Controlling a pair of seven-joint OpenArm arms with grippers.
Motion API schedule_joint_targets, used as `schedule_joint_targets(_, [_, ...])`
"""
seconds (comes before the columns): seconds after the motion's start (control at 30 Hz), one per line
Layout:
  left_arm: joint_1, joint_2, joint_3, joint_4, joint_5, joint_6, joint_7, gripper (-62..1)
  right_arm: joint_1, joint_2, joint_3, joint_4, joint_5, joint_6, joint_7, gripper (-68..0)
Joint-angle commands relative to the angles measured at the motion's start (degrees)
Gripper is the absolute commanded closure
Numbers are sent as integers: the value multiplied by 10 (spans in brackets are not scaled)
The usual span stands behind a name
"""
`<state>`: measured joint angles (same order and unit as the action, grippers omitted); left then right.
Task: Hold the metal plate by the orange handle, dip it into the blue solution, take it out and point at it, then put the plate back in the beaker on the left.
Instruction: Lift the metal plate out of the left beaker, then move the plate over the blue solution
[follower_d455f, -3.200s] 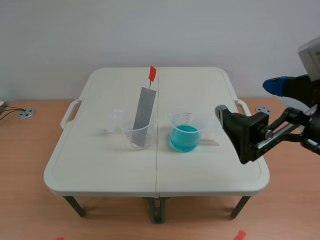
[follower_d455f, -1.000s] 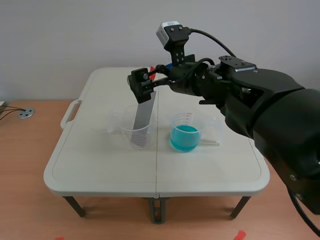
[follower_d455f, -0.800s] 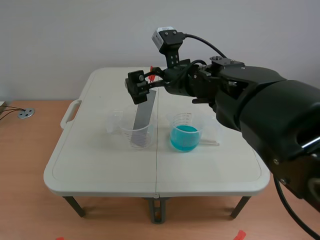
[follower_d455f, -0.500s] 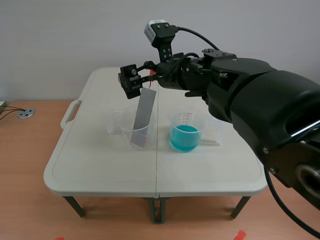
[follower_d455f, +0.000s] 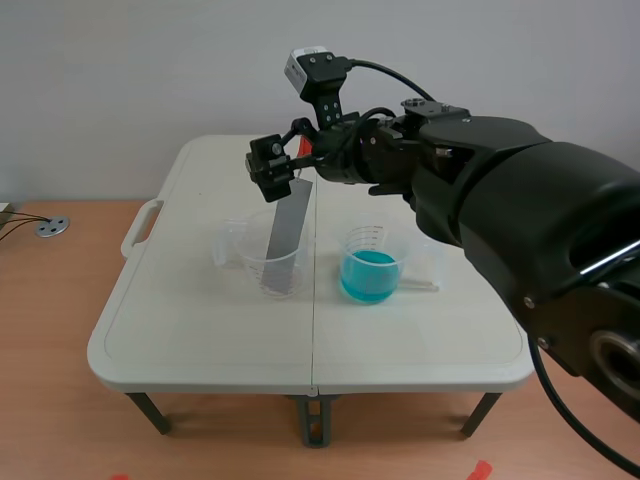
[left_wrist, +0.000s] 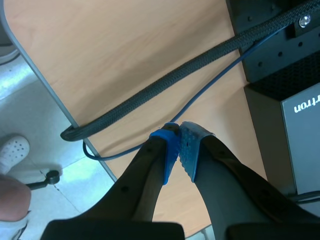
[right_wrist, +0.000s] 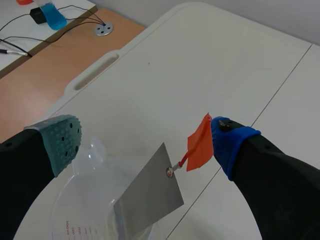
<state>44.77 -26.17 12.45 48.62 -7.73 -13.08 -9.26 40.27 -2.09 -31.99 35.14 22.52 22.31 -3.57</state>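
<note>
The metal plate (right_wrist: 149, 192) is seen leaning in the left beaker (follower_d455f: 272, 272). Its orange handle (right_wrist: 200, 142) is found between the widely spread fingers of the right gripper (right_wrist: 145, 141), close against one of them. The left gripper (left_wrist: 180, 150) is pressed together on nothing.

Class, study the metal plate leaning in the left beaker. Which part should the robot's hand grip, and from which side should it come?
Probably the orange handle, a flat tag on a stem at the upper end of the metal plate. That end stands clear above the beaker, so the open right hand should come from the right, nearly level, one pad on each flat face.
</note>
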Motion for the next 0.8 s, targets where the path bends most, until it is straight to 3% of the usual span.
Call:
schedule_joint_targets(0.0, [6, 0, 0, 5, -2, -2, -2, -17, 16, -3, 0, 7, 6, 2, 9, -455])
schedule_joint_targets(0.57, [1, 0, 0, 5, -2, -2, 1, -17, 16, -3, 0, 7, 6, 2, 12, -223])
schedule_joint_targets(0.77, [1, 0, 0, 5, -2, -1, 1, -17, 16, -3, 0, 7, 6, 2, 11, -51])
